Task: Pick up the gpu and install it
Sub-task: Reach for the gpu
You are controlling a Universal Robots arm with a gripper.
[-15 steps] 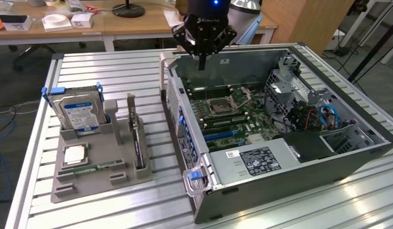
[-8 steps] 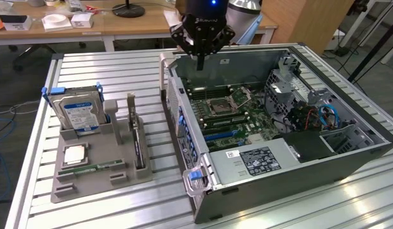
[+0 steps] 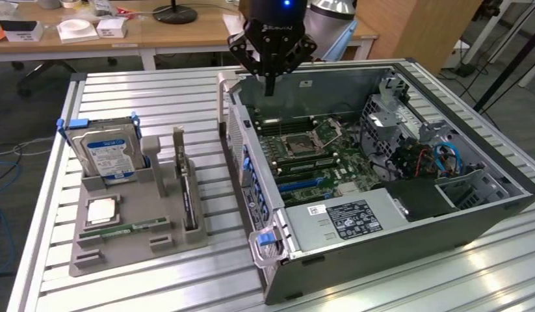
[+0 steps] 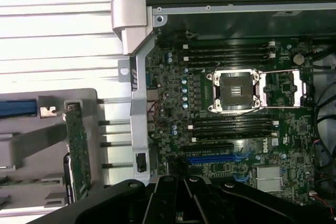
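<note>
The gpu (image 3: pixel 186 192) is a thin dark card standing on edge in a slot of the grey holder (image 3: pixel 129 250), towards the exterior view's left of the open computer case (image 3: pixel 249 156). In the wrist view the gpu (image 4: pixel 77 153) shows a green board edge with a metal bracket at one end. My gripper (image 3: pixel 269 86) hangs shut and empty above the far end of the case, well away from the card. Its black fingers (image 4: pixel 173 203) point down over the motherboard (image 4: pixel 236 93), near a blue slot (image 4: pixel 210 158).
A silver hard drive (image 3: pixel 106 153) stands upright in the holder beside the gpu. A processor chip (image 3: pixel 101 209) and a green memory stick (image 3: pixel 119 229) lie in front of it. The slatted metal table (image 3: pixel 155 97) carries everything. A wooden desk (image 3: pixel 119 36) stands behind.
</note>
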